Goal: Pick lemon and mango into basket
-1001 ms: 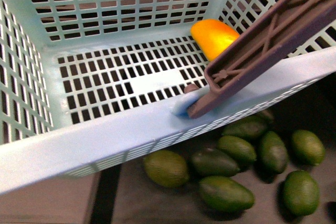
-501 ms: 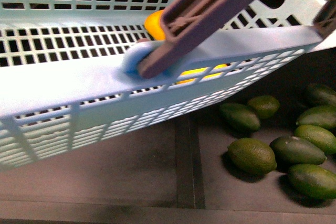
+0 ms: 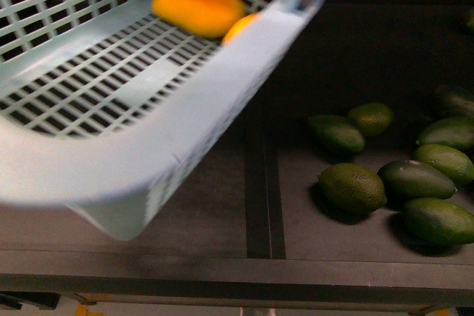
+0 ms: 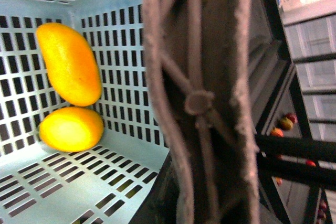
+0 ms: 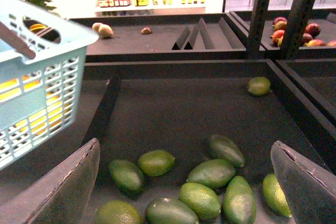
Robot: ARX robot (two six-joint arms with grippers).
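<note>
The basket [image 3: 185,131], holding mango [image 3: 196,7] and lemon [image 3: 238,27], overhangs the bin; right gripper [image 5: 184,182] gapes empty, left grips the basket's handle.

Basket [image 3: 222,86]: aqua plastic, slotted, smooth. Mango [image 4: 69,62], lemon [image 4: 71,128]: smooth, glossy. Handle [image 4: 205,103]: ribbed matt plastic.

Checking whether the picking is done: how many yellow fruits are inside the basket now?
2. The mango lies against a slotted wall of the basket, and the lemon sits touching it near a corner. No other yellow fruit shows, though the handle hides part of the inside.
</note>
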